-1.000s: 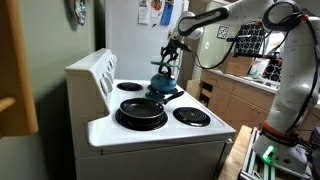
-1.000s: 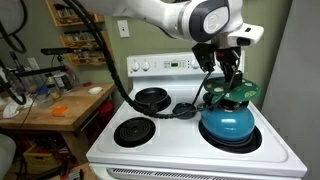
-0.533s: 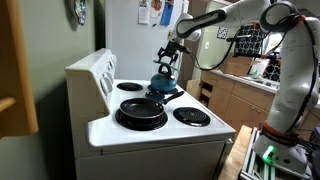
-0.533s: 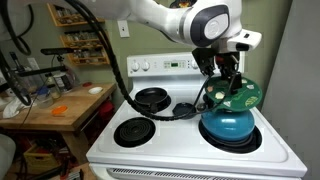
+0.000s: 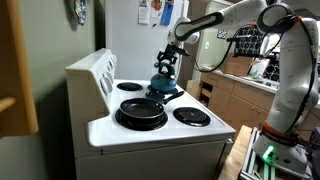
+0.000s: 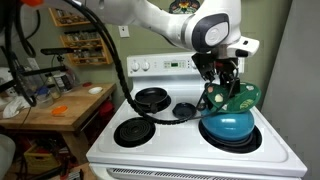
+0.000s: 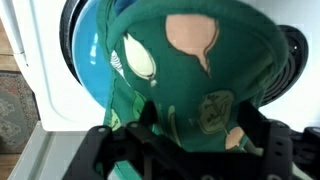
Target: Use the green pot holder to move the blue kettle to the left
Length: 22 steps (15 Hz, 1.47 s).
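The blue kettle sits on a burner at the stove's right side; it also shows in an exterior view at the back. My gripper hangs just above the kettle, nearly wide open at the green pot holder, which lies loose over the kettle's handle. In the wrist view the green pot holder with pale patterns fills most of the picture between my dark fingers, and the blue kettle shows behind it on the left.
A wide black frying pan sits on a burner, also seen in an exterior view. The white stove has a raised back panel. A wooden counter stands beside it.
My gripper has lowered slightly toward the kettle's handle. The kettle has not moved.
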### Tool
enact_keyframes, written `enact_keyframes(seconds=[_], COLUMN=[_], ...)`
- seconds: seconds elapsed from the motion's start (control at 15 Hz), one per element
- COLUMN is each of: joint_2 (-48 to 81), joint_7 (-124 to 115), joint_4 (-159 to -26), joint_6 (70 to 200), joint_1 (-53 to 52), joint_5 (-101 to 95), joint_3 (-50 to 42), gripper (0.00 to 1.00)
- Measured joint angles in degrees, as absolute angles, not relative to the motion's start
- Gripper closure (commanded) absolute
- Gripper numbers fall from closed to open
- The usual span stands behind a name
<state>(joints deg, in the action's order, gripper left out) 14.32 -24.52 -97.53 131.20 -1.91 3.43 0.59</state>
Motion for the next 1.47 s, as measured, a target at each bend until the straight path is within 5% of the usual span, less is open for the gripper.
enact_keyframes(seconds=[0.47, 1.47], joint_2=[14.3, 12.2], joint_7=[-24.0, -26.8], joint_4=[-97.4, -100.5], joint_6=[130.3, 126.4], joint_1=[-2.4, -2.9], joint_5=[3.3, 0.6], joint_3=[0.5, -0.2], gripper=[0.96, 1.0])
